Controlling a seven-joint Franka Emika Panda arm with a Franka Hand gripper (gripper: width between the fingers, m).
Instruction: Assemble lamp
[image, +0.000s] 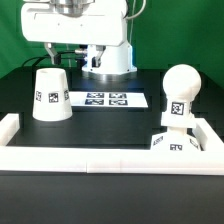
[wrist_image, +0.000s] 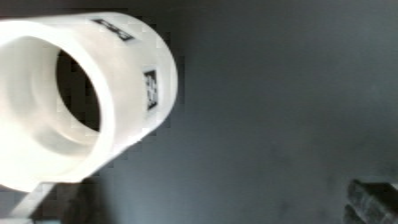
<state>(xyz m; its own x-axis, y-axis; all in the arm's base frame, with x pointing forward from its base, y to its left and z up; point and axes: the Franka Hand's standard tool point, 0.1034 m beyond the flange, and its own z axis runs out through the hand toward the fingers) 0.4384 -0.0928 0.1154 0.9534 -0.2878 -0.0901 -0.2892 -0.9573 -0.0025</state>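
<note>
On the dark bench (image: 100, 130), toward the exterior view's left, I see the shade (image: 51, 96) standing wide end down, its tags facing me, just left of the marker board (image: 107, 100), which lies flat in the middle. Above and just behind the shade hangs the gripper (image: 52, 49); the jaws are wide open, and they seem to hold nothing, hanging apart from the shade's top. On the wrist view the shade (wrist_image: 80, 100) fills one side as a white ring with a dark hollow, tags on its outer wall, the rest being bare bench. At the exterior view's right the bulb (image: 179, 93) stands upright on the base (image: 175, 144), which sits against the white border rail (image: 90, 158) at the near edge. The arm's white pedestal (image: 108, 60) stands just behind the marker board.
</note>
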